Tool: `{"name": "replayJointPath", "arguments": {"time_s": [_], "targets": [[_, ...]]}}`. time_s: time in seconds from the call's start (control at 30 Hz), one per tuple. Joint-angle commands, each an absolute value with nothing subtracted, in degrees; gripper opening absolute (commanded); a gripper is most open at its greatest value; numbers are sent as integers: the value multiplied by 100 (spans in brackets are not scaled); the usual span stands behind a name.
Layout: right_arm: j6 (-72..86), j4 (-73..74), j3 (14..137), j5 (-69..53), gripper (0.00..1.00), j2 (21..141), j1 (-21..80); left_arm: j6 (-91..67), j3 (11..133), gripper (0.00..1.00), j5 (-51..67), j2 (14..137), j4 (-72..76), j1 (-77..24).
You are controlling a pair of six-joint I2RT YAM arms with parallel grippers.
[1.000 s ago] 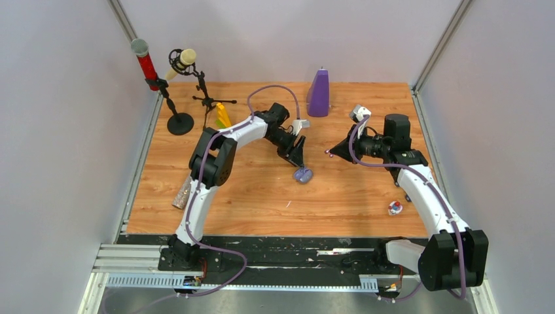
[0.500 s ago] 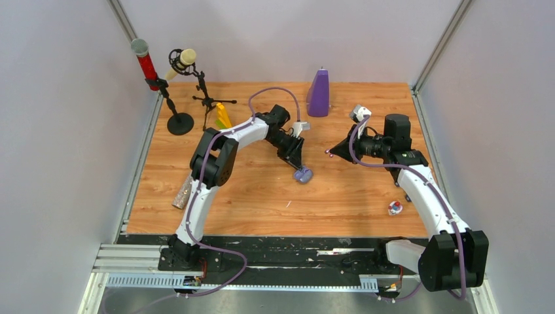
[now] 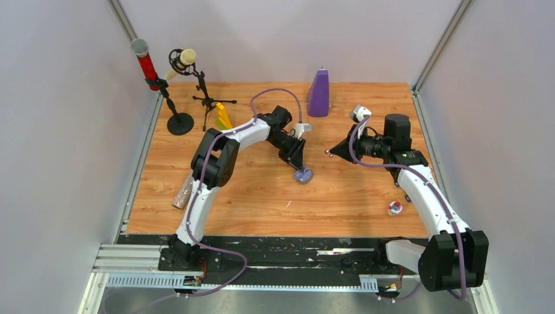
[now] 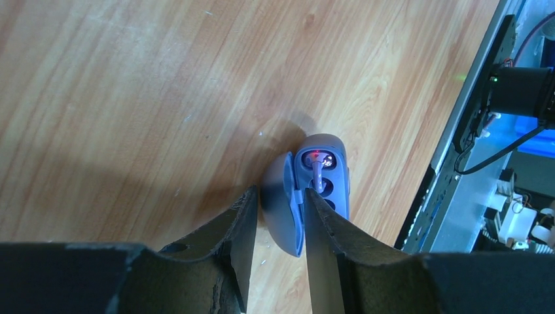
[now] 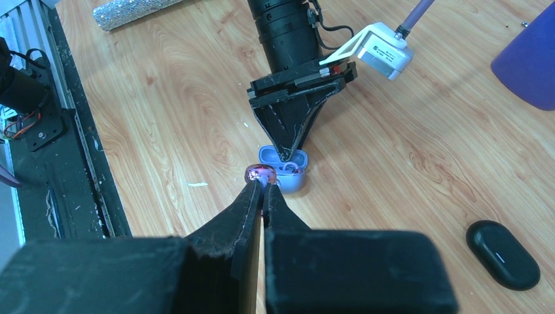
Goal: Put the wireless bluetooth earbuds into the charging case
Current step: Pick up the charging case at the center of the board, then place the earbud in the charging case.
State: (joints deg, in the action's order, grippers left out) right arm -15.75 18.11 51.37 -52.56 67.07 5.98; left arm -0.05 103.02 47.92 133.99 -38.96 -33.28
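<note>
You are working on a wood-grain table (image 3: 249,196) boxed in by plain pale walls (image 3: 275,39). On it you can count two mics on stands, a red microphone (image 3: 144,64) and a pale-headed microphone (image 3: 185,59), one purple cone (image 3: 319,93), one glittery cylinder (image 3: 182,192) and one small red-and-white object (image 3: 394,208). There are two cases: a closed black case (image 5: 502,255) marked with a short white line, and the open pale purple charging case (image 4: 341,180) mid-table. Your left gripper (image 4: 280,195) is narrow, its jaws closed on that case's lid. One pale earbud (image 4: 317,175) sits inside. Your right gripper (image 5: 262,186) pinches a second earbud (image 5: 260,174) to the case's right, clear of it.
</note>
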Motion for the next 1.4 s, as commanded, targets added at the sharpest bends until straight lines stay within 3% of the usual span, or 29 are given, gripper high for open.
{"name": "replayJointPath", "arguments": {"time_s": [0.0,0.3,0.57,0.9,1.37], "targets": [[-1678,1653,5229,-5335,0,6574,614,34,10324,40,4854,13479,-3997,-3426],[-1679,1652,5220,-5357,0,6591,614,28,10383,28,4788,13452,-4009,-3429],[-2167,1857,5343,-5262,0,6551,749,60,10606,27,4387,13146,-4198,-3432],[-4344,2398,5501,-4174,0,6368,1978,626,11042,28,2567,12219,-4802,-3788],[-6136,2365,5066,-2161,0,6391,3831,1142,10439,28,2087,11377,-4741,-4403]]}}
